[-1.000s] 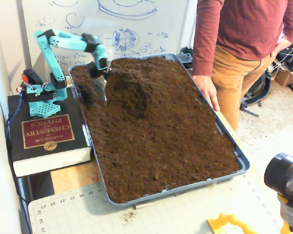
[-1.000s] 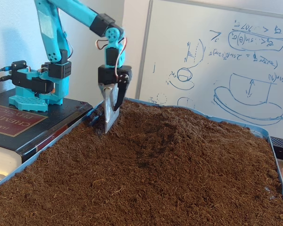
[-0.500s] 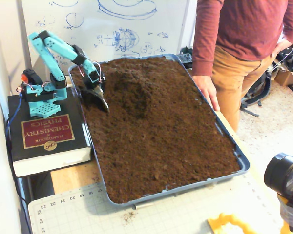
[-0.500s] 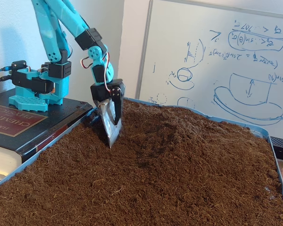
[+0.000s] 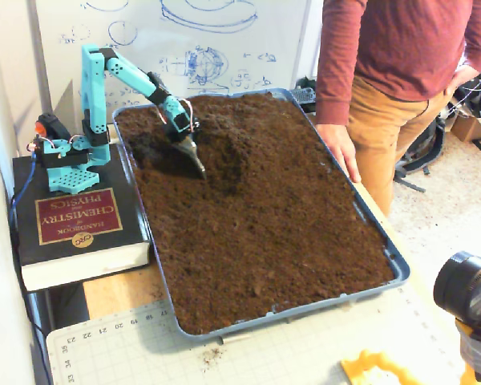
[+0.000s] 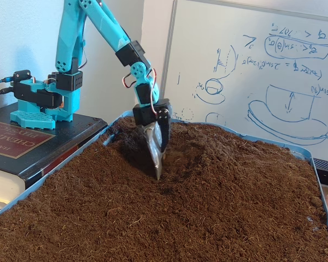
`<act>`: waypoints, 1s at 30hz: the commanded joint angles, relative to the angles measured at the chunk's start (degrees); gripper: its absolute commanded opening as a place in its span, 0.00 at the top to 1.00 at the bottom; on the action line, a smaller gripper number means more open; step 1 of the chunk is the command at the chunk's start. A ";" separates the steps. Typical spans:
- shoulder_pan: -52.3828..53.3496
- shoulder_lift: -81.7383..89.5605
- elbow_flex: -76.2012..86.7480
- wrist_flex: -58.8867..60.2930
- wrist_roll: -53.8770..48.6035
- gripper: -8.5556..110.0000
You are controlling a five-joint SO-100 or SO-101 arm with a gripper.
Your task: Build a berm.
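A blue tray point(image 5: 402, 271) point(image 6: 48, 176) is filled with loose dark brown soil. The berm point(image 5: 228, 143) point(image 6: 210, 148) is a low mound in the far part of the tray, with a hollow on its near-left flank. My gripper point(image 5: 197, 167) point(image 6: 158, 170) hangs from the teal arm and points down. Its silver blade tip is dug into the soil at the left foot of the mound. The jaws look pressed together with nothing held between them.
The arm's base stands on a thick book point(image 5: 70, 221) point(image 6: 16, 143) left of the tray. A person point(image 5: 389, 72) stands on the right, hand point(image 5: 341, 151) on the tray rim. A camera point(image 5: 468, 293), a cutting mat point(image 5: 128, 346) and a yellow piece point(image 5: 375, 370) lie in front.
The arm has stretched out. The gripper has swept from the tray's left edge through the soil to the foot of the mound.
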 commanded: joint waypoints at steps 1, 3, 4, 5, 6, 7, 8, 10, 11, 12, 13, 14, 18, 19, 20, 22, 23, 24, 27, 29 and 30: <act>0.35 1.41 -8.70 -1.32 0.70 0.93; 0.53 1.41 -10.28 -1.32 0.70 0.93; 1.05 1.41 -10.90 -1.32 0.70 0.93; 1.76 1.32 -11.43 -1.32 0.70 0.93; 2.20 1.32 -11.95 -1.32 0.70 0.93; 2.72 1.32 -12.30 -1.32 0.70 0.93; 3.08 1.32 -12.48 -1.32 0.70 0.93; 3.43 1.67 -12.83 -1.32 0.70 0.93; 3.69 1.67 -12.83 -1.32 0.70 0.93; 4.13 1.76 -12.83 -1.32 0.70 0.93; 4.66 2.20 -12.83 -1.32 0.70 0.93; 5.19 3.08 -12.83 -1.23 0.70 0.93; 6.94 8.35 -12.04 1.41 0.79 0.93; 7.29 9.76 -12.22 3.69 0.79 0.93; 7.47 11.07 -12.66 6.50 0.79 0.93; 7.73 13.97 -12.92 12.74 0.79 0.93; 7.73 15.82 -12.92 15.82 0.70 0.93; 7.73 17.93 -12.92 18.72 0.70 0.93; 7.56 24.52 -12.04 27.69 0.70 0.93; 7.03 28.04 -11.60 34.01 0.70 0.93; 6.86 29.53 -11.07 37.00 0.62 0.93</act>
